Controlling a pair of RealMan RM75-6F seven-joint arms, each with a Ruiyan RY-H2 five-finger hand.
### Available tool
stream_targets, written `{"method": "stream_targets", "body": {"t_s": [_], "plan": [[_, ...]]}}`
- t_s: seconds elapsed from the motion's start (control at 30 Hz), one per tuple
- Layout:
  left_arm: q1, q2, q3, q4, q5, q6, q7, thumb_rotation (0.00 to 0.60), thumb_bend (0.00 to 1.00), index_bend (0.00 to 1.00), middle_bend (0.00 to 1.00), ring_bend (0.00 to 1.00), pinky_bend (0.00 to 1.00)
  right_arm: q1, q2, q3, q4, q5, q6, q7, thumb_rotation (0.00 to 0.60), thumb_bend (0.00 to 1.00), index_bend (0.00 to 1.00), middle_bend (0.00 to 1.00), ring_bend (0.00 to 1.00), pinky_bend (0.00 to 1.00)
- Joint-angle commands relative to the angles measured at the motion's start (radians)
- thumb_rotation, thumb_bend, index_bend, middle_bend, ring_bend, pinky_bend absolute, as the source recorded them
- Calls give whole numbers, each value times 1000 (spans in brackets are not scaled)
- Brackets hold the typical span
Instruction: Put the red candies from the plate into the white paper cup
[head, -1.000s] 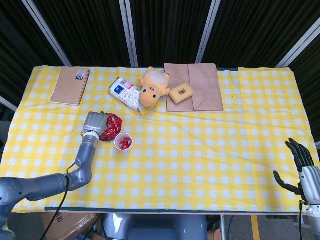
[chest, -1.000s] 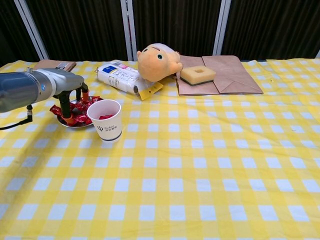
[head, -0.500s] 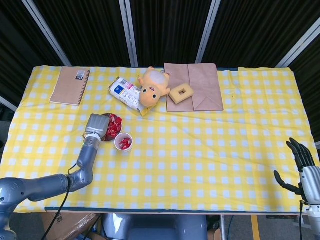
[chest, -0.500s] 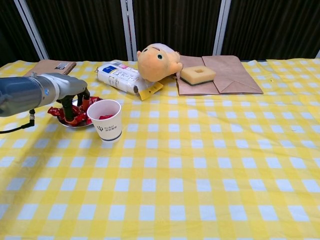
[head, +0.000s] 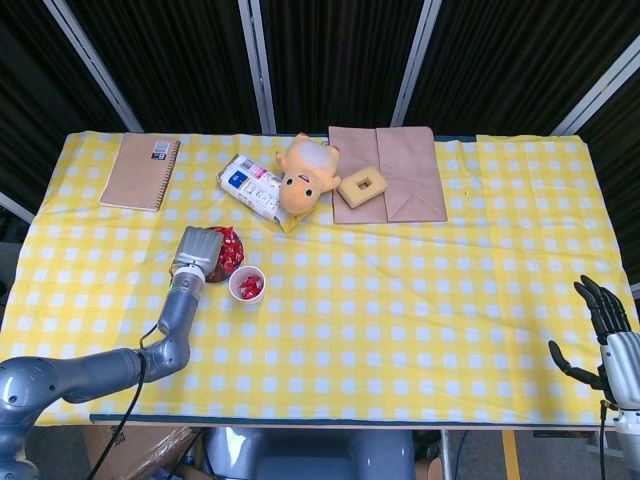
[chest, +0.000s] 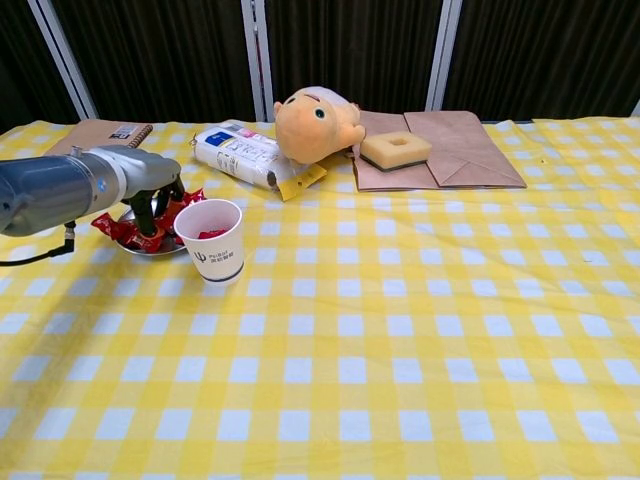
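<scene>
Red wrapped candies (head: 230, 251) lie heaped on a small silver plate (head: 214, 279) at the table's left. My left hand (head: 199, 252) hovers low over the plate's left half, fingers (chest: 157, 205) reaching down among the candies (chest: 126, 232). Whether they pinch one is hidden. The white paper cup (head: 247, 284) stands just right of the plate (chest: 160, 250), upright, with red candies inside; in the chest view the cup (chest: 210, 241) hides part of the plate. My right hand (head: 603, 335) hangs off the table's near right corner, fingers apart and empty.
Behind the plate lie a white-and-blue packet (head: 250, 188), a yellow plush toy (head: 304, 175), a brown paper bag (head: 400, 175) with a square sponge ring (head: 361, 186) on it, and a brown notebook (head: 141, 171) at the far left.
My left hand has slid slightly nearer and rightward over the plate and sunk lower into the candies. The right hand has stayed put.
</scene>
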Motion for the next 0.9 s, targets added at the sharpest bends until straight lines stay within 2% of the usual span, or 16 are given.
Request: {"method": "stream_targets", "body": {"t_s": [0.03,0.2,0.57,0.9], "plan": [[1,-4,3,6,1,-3,4,600,421,449,413,896,943,0,0,0,1,0,0,0,600,424,0,0,0,0],[4,-13,5,16,7,-7,5,600,420,455,422,896,943,0,-1,-1,2,-1,-1,0,600,424,0,0,0,0],[11,-19,5,20,22,-3,5,600,444,526,511,897,947,0,-1,-1,3,-2,1,4,600,423,0,0,0,0],[21,10,-14,-7,54,23,-14,600,446,538,536,899,949,0,-2,-1,3,-3,2,5,600,424,0,0,0,0]]}}
